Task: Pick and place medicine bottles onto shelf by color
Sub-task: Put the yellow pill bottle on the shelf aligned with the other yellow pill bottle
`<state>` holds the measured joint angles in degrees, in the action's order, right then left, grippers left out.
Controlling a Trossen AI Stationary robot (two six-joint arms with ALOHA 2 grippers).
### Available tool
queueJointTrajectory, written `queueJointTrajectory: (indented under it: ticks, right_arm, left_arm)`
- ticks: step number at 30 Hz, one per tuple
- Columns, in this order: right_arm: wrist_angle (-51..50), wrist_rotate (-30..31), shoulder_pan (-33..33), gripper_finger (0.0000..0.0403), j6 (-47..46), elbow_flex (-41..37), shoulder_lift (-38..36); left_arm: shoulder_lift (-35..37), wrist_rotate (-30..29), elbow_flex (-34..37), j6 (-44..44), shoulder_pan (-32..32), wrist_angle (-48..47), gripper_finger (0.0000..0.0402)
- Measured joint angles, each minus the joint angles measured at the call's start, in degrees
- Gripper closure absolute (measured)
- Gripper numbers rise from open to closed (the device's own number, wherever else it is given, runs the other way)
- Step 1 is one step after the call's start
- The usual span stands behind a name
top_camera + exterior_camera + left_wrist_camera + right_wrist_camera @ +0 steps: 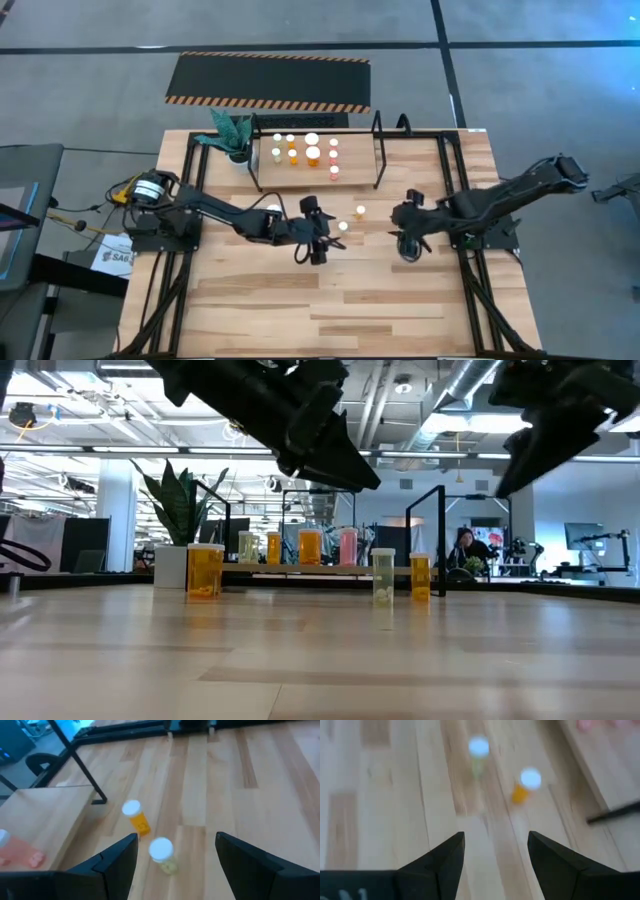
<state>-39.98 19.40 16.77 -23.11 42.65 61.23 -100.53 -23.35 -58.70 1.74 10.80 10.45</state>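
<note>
The shelf (300,170), a light board between black hoop uprights, stands at the table's far middle and carries several orange, yellow and pink bottles (312,153). Three bottles stand upright on the table in front of it: a yellow one (342,226) (162,854), a small orange one (360,211) (137,819) and a larger orange one (205,570) beside my left arm. My left gripper (175,865) hovers open just left of the yellow bottle. My right gripper (408,248) (495,855) is open above the table, right of both small bottles.
A green plant in a white pot (232,135) stands at the shelf's left end. A black hazard-striped mat (268,82) lies on the floor beyond the table. The near half of the wooden table (330,310) is bare. A person (465,550) sits in the room behind.
</note>
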Motion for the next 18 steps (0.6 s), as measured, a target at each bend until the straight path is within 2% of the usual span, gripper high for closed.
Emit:
queueJointTrajectory:
  ticks: [2, 6, 13, 18]
  right_arm:
    - [6.2, 1.1, 0.1, 0.0163, 0.8, -3.8, -3.4]
    - [12.6, 2.3, 0.5, 0.0163, 3.5, -10.8, -10.1]
    - [16.7, 10.0, 0.5, 0.0163, 4.2, -18.5, -20.9]
    - [22.8, 11.6, 0.5, 0.0163, 5.2, -24.3, -27.2]
  left_arm:
    - [0.0, 0.1, 0.0, 0.2, -0.6, 0.7, 0.0147]
    - [-0.6, 0.4, 0.0, 0.4, -1.4, 1.3, 0.0147]
    - [-3.9, 0.5, -0.1, 2.7, -2.7, 2.8, 0.0147]
    - [-6.5, -0.1, 0.0, 3.0, -2.8, 7.3, 0.0147]
